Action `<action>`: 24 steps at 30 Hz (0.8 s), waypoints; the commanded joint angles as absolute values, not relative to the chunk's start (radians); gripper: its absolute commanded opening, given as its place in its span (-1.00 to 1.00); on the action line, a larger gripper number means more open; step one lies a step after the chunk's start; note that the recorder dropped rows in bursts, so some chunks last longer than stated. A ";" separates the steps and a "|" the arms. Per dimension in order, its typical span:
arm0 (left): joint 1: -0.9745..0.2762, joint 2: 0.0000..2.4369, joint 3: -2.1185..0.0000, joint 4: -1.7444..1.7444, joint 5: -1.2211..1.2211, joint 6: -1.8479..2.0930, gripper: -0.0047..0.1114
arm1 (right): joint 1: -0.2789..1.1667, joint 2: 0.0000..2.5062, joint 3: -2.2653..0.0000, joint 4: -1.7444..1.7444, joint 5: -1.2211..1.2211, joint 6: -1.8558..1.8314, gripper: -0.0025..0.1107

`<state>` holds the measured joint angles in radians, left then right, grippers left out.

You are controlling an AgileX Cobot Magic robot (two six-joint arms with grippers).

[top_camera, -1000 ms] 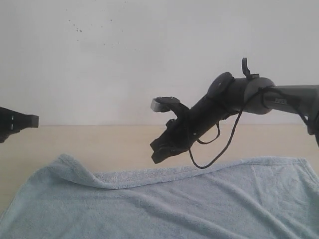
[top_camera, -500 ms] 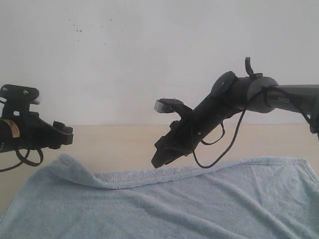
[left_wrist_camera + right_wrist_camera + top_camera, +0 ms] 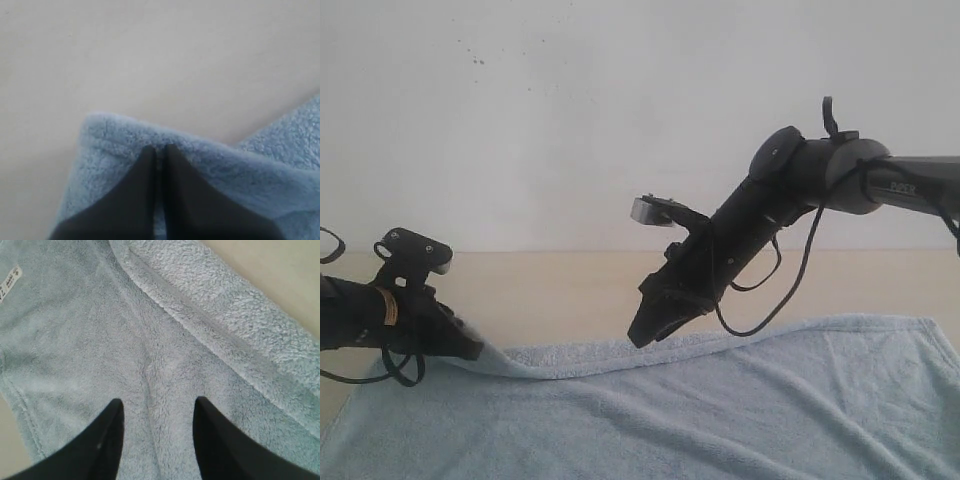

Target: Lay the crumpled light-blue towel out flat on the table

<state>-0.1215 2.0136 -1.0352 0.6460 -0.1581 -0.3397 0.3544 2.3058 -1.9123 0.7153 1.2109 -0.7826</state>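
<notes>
Both arms visible only in the exterior view: left gripper low toward the table's left side, pinched shut on the far left corner of the towel, that corner raised a little off the surface; right gripper angled down just above the towel's far edge near the middle, spread of its jaws not readable from here. Pale grey-blue plush across the near part of the table, far hem rolled in a soft ridge, near edge and left side cut off by the frame. Left wrist view: dark fingers pressed together with the fluffy corner bunched around their tips, bare beige table beyond; amount of cloth between them not discernible. Right wrist view: fingers spread apart, nothing between them, over flat pile, contact unclear; hem folded over as a thick band beside a strip of bare table, small white label near one edge, print too small to read.
</notes>
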 commanded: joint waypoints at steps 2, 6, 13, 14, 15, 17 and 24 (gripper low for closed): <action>-0.163 2.013 -0.974 0.671 -0.025 -0.361 -0.85 | 0.348 2.276 -1.919 0.726 1.221 -0.692 -0.20; -0.241 1.982 -0.873 0.848 -0.044 -0.357 -0.85 | 0.348 2.226 -1.919 0.726 1.221 -0.668 -0.20; -0.273 1.768 -0.805 0.870 -0.182 -0.377 -0.85 | 0.348 2.180 -1.919 0.724 1.221 -0.668 -0.20; -0.266 1.739 -0.815 0.846 -0.182 -0.375 -0.85 | 0.348 2.180 -1.919 0.724 1.221 -0.668 -0.20; -0.260 1.713 -0.829 0.807 -0.184 -0.375 -0.85 | 0.348 2.180 -1.919 0.724 1.221 -0.668 -0.20; -0.237 1.683 -0.867 0.729 -0.184 -0.373 -0.85 | 0.348 2.180 -1.917 0.724 1.221 -0.668 -0.20; -0.160 1.740 -0.977 0.721 -0.178 -0.363 -0.27 | 0.348 2.185 -1.917 0.724 1.221 -0.668 -0.20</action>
